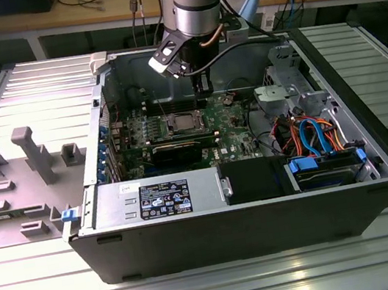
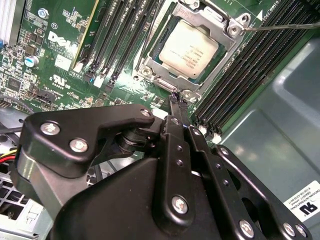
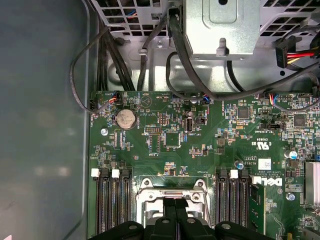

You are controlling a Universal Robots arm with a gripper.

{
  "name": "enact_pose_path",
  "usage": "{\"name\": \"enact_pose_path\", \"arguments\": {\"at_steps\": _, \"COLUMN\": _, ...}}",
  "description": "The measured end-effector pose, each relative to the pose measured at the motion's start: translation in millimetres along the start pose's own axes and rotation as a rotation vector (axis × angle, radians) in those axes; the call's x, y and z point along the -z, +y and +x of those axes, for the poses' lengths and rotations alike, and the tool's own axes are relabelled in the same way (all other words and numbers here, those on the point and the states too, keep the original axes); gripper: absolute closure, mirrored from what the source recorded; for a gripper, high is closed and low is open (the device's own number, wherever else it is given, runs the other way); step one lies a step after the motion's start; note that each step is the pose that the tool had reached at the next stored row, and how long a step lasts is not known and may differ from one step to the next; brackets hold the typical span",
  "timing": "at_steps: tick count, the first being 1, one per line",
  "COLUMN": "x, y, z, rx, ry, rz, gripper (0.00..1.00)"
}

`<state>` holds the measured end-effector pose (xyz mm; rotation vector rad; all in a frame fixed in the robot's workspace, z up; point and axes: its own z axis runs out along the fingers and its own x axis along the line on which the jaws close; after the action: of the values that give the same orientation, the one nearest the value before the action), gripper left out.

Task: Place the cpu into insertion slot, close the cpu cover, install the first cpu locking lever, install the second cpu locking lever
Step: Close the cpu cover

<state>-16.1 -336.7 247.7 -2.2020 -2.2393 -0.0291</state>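
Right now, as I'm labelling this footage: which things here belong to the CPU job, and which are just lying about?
Job: cpu, cpu cover, insertion slot, locking lever, hand.
Lying about: memory slots, coin battery, power supply, coloured cables, grey fixture.

You see the flat silver-grey cpu [image 2: 189,49] in the silvery-rimmed insertion slot [image 2: 150,67], long black memory slots [image 2: 122,35] flanking both sides.
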Motion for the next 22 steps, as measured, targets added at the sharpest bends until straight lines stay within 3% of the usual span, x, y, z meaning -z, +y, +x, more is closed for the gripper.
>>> {"name": "enact_pose_path", "arguments": {"at_steps": 3, "x": -0.1, "y": -2.0, "z": 0.0, "rx": 0.0, "ry": 0.0001, "rz": 0.0, "gripper": 0.89}}
{"name": "enact_pose_path", "arguments": {"at_steps": 6, "x": -0.8, "y": -7.9, "z": 0.1, "rx": 0.002, "ry": 0.0002, "rz": 0.0001, "gripper": 0.89}}
{"name": "enact_pose_path", "arguments": {"at_steps": 9, "x": -3.5, "y": -20.5, "z": 0.3, "rx": 0.006, "ry": 0.0009, "rz": 0.0, "gripper": 0.89}}
{"name": "enact_pose_path", "arguments": {"at_steps": 14, "x": -8.7, "y": -32.2, "z": 0.4, "rx": 0.009, "ry": 0.001, "rz": 0.0001, "gripper": 0.89}}
{"name": "enact_pose_path", "arguments": {"at_steps": 19, "x": -19.4, "y": -51.5, "z": 0.6, "rx": 0.013, "ry": 0.001, "rz": 0.0001, "gripper": 0.89}}
{"name": "enact_pose_path", "arguments": {"at_steps": 22, "x": -24.5, "y": -59.0, "z": 0.7, "rx": 0.014, "ry": 0.001, "rz": 0.0002, "gripper": 0.89}}
